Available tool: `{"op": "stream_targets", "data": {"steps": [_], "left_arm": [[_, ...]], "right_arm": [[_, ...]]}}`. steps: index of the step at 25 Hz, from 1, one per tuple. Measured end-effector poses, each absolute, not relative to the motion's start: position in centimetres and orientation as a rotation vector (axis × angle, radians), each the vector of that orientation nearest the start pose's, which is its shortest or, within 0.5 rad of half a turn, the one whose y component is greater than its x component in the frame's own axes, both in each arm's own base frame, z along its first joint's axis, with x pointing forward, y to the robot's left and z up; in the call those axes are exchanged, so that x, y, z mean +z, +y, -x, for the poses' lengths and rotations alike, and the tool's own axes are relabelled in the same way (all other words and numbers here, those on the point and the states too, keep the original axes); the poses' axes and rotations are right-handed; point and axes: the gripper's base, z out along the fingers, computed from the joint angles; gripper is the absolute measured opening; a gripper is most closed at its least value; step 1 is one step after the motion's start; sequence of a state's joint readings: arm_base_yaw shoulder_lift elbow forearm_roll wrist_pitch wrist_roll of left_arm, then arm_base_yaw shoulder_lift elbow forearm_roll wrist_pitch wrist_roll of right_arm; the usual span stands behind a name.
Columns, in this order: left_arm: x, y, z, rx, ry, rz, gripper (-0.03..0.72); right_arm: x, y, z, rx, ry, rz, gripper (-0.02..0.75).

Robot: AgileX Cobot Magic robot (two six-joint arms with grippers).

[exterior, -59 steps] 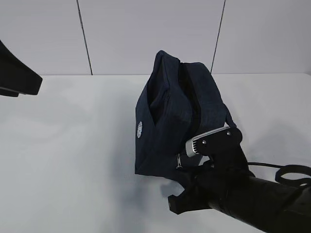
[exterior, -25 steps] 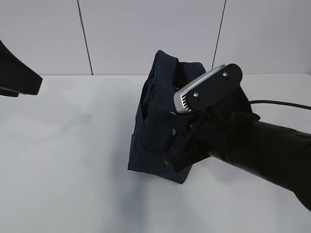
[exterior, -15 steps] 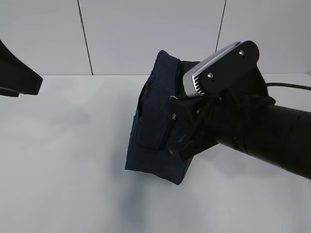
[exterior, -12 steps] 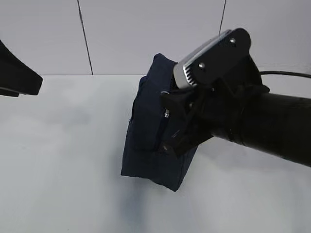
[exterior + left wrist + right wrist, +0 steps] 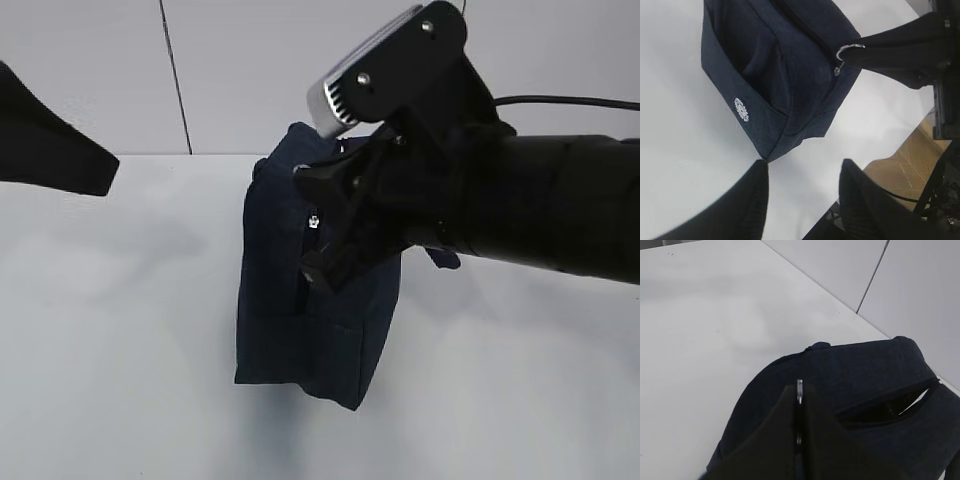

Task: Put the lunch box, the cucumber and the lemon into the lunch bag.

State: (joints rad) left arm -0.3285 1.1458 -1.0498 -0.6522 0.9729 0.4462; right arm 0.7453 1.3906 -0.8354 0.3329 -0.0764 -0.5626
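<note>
Navy fabric lunch bag (image 5: 315,300): upright on white bench (image 5: 120,350), shifted leftward and pulled taller since a moment ago. Right pincer (image 5: 799,390) closed on silver ring pull (image 5: 849,51), drawn upward; zipper apparently closing. Left pincer (image 5: 802,200) wide, idle. Contents unseen.

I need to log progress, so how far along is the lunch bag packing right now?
No lunch box, cucumber or lemon shows outside the lunch bag, so they may already be inside, though the inside is hidden. In hand: the right gripper is shut on the silver ring pull, working the zipper. The left gripper hangs open and empty. Left: finishing the zipper, judging by the gap in the right wrist view.
</note>
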Motion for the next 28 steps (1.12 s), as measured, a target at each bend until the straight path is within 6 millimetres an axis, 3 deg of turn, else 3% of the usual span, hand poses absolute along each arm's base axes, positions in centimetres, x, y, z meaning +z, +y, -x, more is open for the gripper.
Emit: {"op": "stream_targets", "data": {"steps": [8, 21, 28], "left_arm": [[33.1, -13.1, -21.0, -0.93, 2.25, -0.789, 0.337], [28.4, -12.0, -21.1, -0.997, 1.967, -0.779, 0.296], [26.4, -12.3, -22.0, -1.007, 1.998, -0.776, 0.293]], "right_arm": [[27.4, 20.8, -22.9, 0.294, 1.762, 0.949, 0.008], [27.1, 21.1, -23.1, 0.304, 1.784, 0.947, 0.008], [26.5, 21.4, -23.1, 0.312, 1.843, 0.997, 0.008]]}}
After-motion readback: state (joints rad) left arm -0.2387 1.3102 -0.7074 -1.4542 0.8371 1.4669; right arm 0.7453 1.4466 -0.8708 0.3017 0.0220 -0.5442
